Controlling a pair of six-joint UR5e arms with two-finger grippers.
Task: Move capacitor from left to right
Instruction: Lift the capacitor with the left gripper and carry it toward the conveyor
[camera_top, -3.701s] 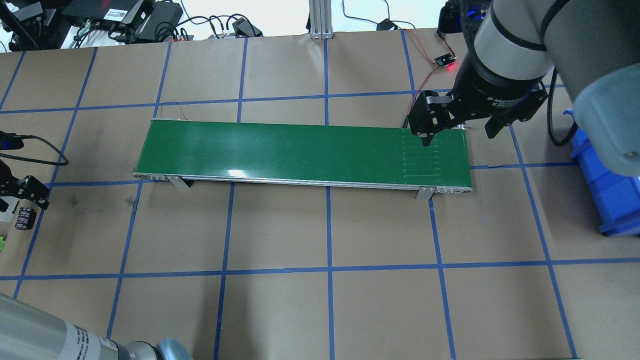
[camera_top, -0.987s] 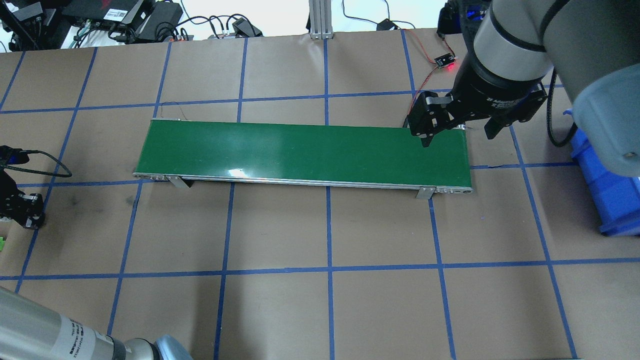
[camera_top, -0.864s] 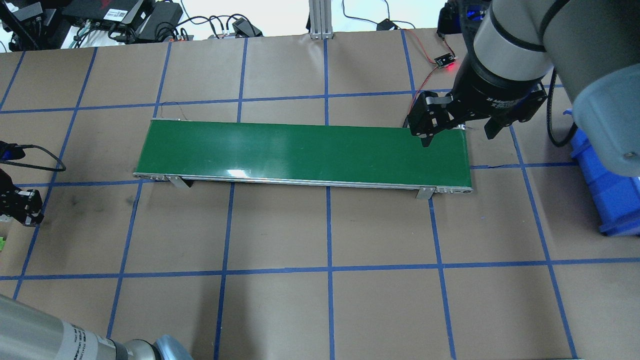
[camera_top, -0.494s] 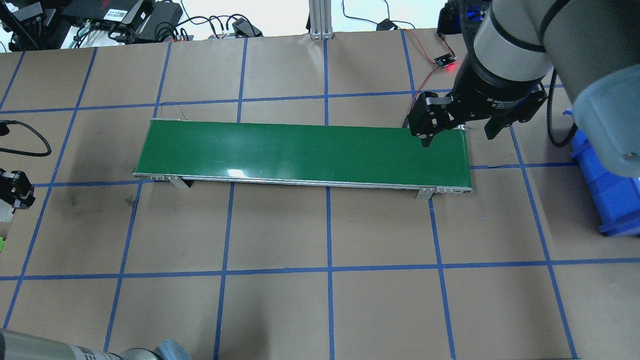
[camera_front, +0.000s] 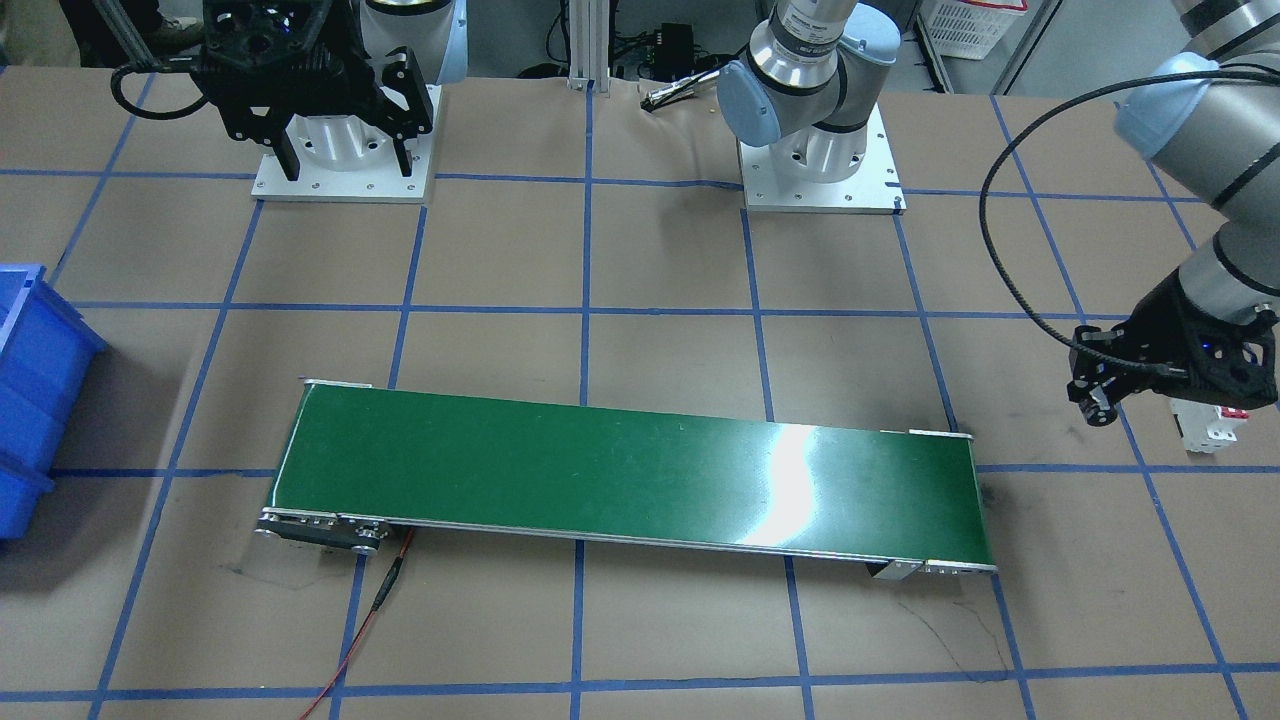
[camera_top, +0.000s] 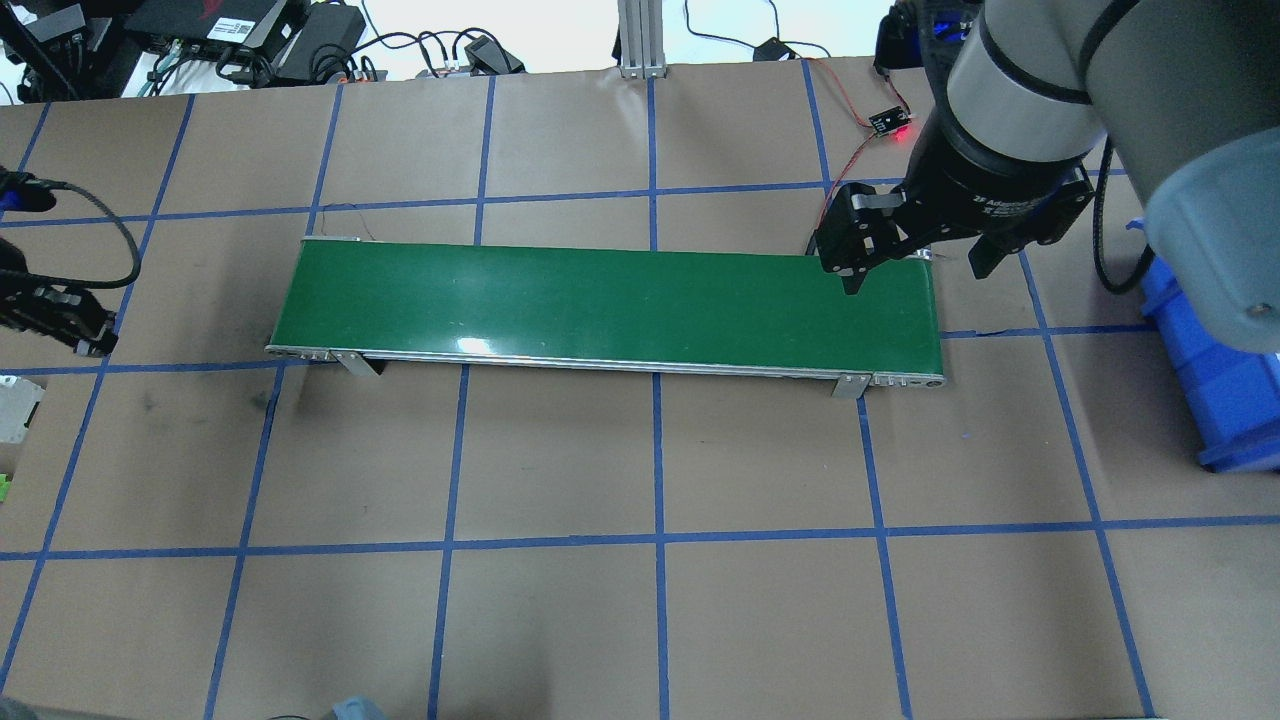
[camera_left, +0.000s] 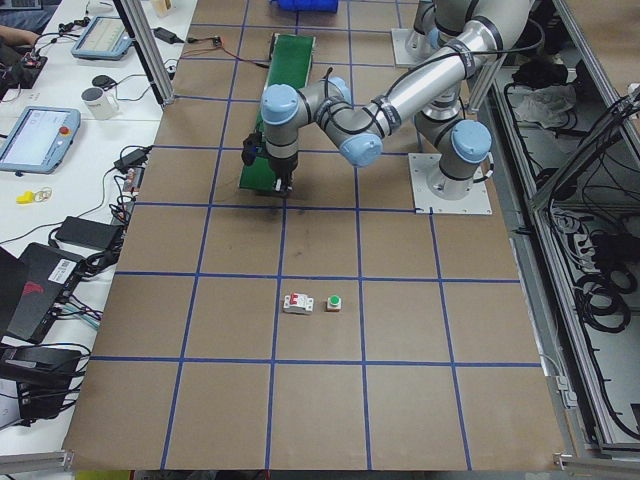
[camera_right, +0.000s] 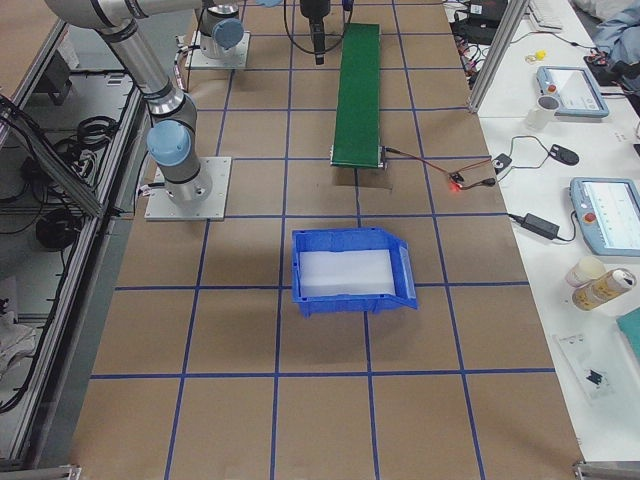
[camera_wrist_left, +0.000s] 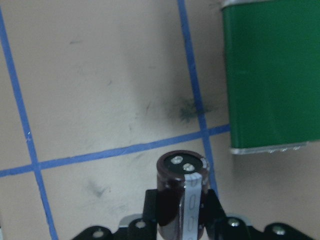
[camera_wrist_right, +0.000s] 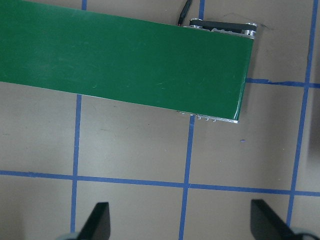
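Observation:
The capacitor (camera_wrist_left: 181, 195) is a dark cylinder with a pale stripe and two silvery terminals on its end. My left gripper (camera_wrist_left: 181, 220) is shut on it and holds it above the brown table, just short of the left end of the green conveyor belt (camera_wrist_left: 270, 75). This gripper shows at the left edge of the overhead view (camera_top: 85, 335) and at the right of the front-facing view (camera_front: 1095, 405). My right gripper (camera_top: 915, 265) is open and empty above the far edge of the belt's (camera_top: 600, 300) right end. Its fingers (camera_wrist_right: 97, 220) are spread wide.
A white circuit breaker (camera_front: 1208, 425) and a green-capped push button (camera_left: 334, 303) lie on the table behind the left gripper. A blue bin (camera_right: 350, 270) stands beyond the belt's right end. A small sensor board with a red light (camera_top: 885, 122) and its wires lie near the right arm.
My left gripper came down on the capacitor at the table's left edge, shut on it, lifted it and carried it toward the belt's left end. The right arm has not moved.

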